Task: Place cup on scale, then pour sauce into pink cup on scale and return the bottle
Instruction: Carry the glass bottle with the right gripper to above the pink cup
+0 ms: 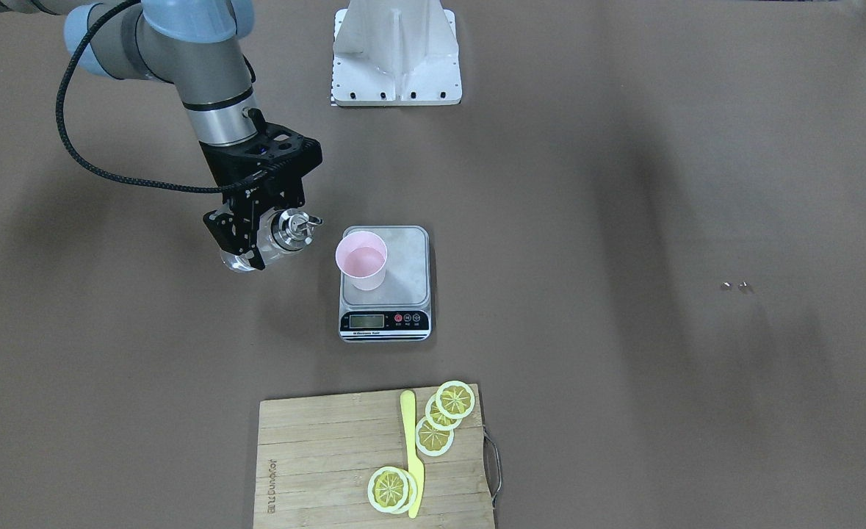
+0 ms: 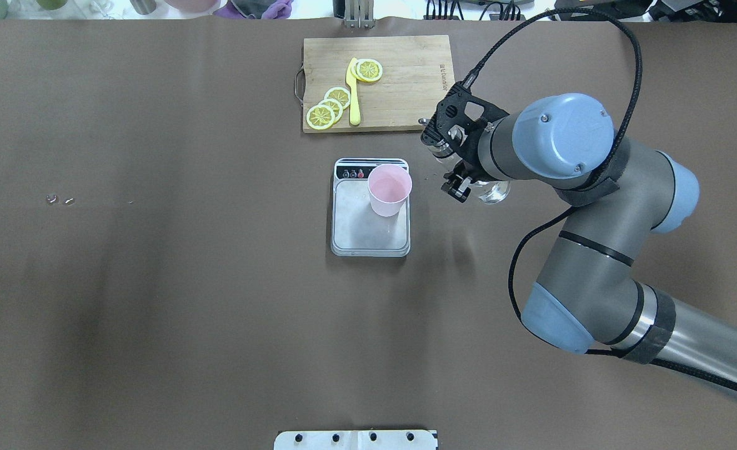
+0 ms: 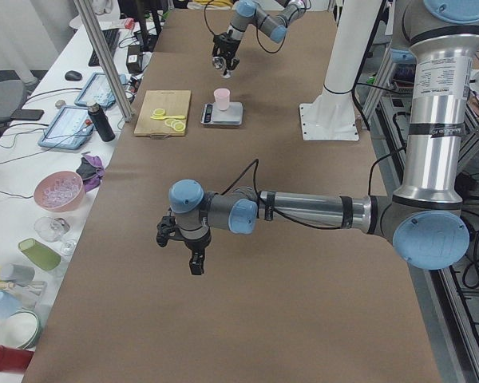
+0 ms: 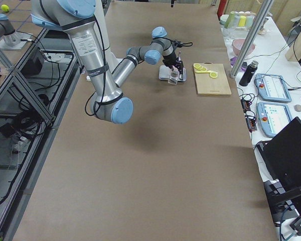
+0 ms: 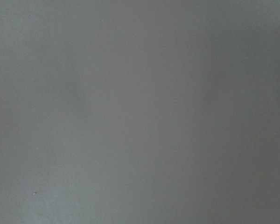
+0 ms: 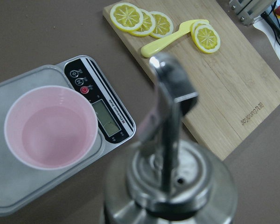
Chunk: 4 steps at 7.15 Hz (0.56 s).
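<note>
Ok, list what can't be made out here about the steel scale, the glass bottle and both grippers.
Small steel digital scale: display digits too small in the front-facing view, washed out in the right wrist view.
Clear glass bottle with metal spout: liquid level hidden by the right gripper and arm; wrist view shows only the blurred spout.
Left gripper: seen only in exterior left, open or shut unclear; its wrist view shows only featureless grey.

Soft, even light from above leaves only faint, blurred shadows on the matte brown table covering [image 1: 623,411]. In the right wrist view the clear glass bottle [image 6: 170,186] with its shiny metal spout cap is near, glinting and out of focus, while the pale pink plastic cup [image 6: 50,126] is sharp; the left wrist view is featureless grey.
</note>
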Available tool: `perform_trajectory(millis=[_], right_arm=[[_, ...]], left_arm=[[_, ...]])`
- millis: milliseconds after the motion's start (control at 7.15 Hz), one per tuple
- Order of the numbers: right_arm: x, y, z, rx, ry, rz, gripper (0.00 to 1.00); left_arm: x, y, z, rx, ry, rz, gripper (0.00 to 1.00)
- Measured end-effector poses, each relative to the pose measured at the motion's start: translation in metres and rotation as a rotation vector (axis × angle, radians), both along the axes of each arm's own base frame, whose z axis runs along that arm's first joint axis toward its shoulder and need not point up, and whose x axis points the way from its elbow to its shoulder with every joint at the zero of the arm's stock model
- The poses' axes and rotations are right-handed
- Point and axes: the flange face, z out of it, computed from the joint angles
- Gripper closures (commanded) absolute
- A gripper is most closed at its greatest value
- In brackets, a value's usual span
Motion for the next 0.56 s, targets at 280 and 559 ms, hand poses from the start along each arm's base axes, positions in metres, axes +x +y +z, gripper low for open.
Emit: perform_trajectory(millis=[280, 559], right_arm=[[-0.0024, 0.0017, 0.0060, 0.006, 0.070, -0.040, 0.72], [-0.0031, 0.0037, 0.0061, 0.013, 0.112, -0.070, 0.72]], left_arm=[[0.0000, 0.0000, 0.0000, -0.001, 0.000, -0.001, 0.02], [0.0000, -0.0001, -0.0004, 0.000, 0.000, -0.001, 0.02]])
